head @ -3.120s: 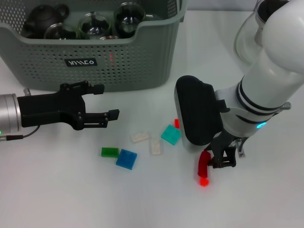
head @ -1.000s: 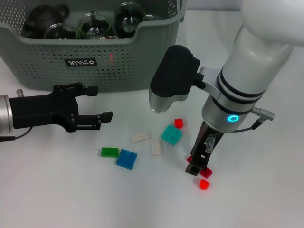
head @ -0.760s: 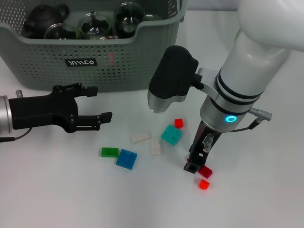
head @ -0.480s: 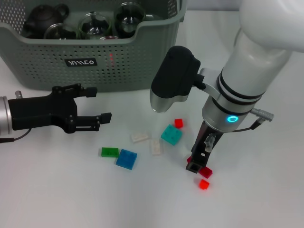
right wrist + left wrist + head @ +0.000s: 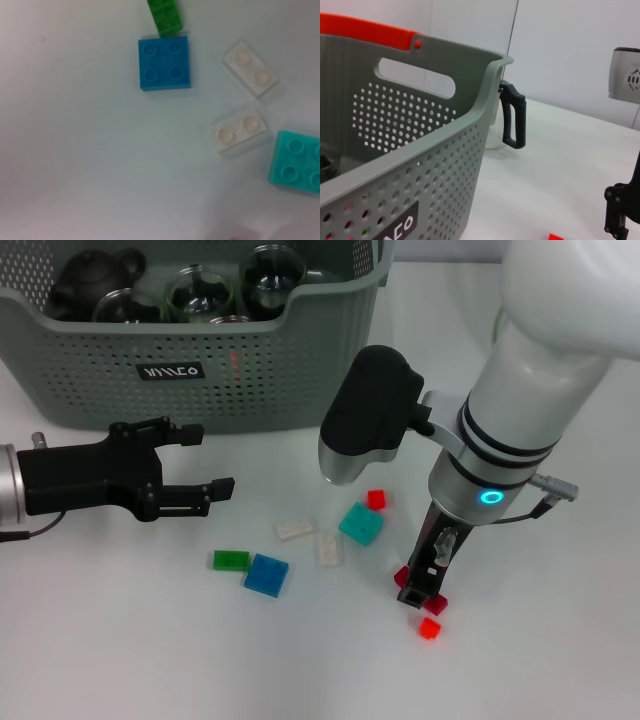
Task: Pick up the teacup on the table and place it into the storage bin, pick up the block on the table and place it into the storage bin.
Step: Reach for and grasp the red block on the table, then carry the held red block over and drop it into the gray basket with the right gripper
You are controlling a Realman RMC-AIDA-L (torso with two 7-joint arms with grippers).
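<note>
The grey-green storage bin point(image 5: 300, 360) stands at the back left and holds glass teacups point(image 5: 200, 290) and a dark teapot point(image 5: 90, 278). No teacup shows on the table. My right gripper point(image 5: 420, 585) points down at the table and is part open around a dark red block point(image 5: 437, 602). A small bright red block point(image 5: 428, 629) lies just in front of it. My left gripper point(image 5: 208, 457) is open and empty, hovering in front of the bin. The bin wall point(image 5: 420, 150) fills the left half of the left wrist view.
Loose blocks lie between the grippers: red point(image 5: 375, 499), teal point(image 5: 360, 524), two white point(image 5: 295, 529) point(image 5: 330, 548), green point(image 5: 231, 560), blue point(image 5: 266, 574). The right wrist view shows the blue point(image 5: 165, 62) and teal point(image 5: 297, 162) ones. A glass pitcher point(image 5: 520, 320) stands at the back right.
My right arm has turned its wrist upright over the red block and edged slightly right in the last second. My left gripper has hardly moved.
</note>
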